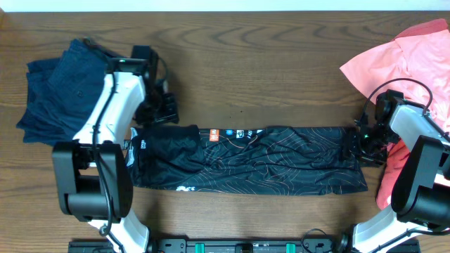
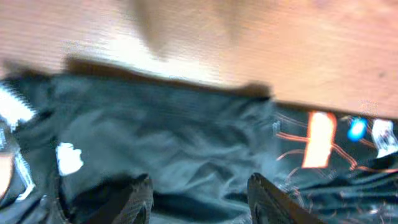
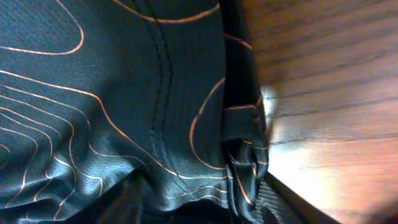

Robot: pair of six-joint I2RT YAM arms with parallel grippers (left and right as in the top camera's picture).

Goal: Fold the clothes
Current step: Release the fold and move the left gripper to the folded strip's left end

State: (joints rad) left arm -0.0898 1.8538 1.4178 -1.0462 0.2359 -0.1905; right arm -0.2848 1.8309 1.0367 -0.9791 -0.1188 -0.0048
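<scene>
The black T-shirt [image 1: 267,165] lies banded across the overhead frame's lower middle, the left end effector [image 2: 199,185] released above its left end and the right end effector [image 1: 362,140] at its right end, grip impossible to tell; the crosswise fold probably needs fresh corner grips.

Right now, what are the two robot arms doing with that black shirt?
They are folding clothes. The black T-shirt lies across the table, already folded into a long strip. The left gripper is at its top left corner, fingers apart over the cloth. The right gripper is at the shirt's right end; whether it is pinching the cloth cannot be seen. A navy garment sits at the far left and pink shirts wait at the far right.
</scene>
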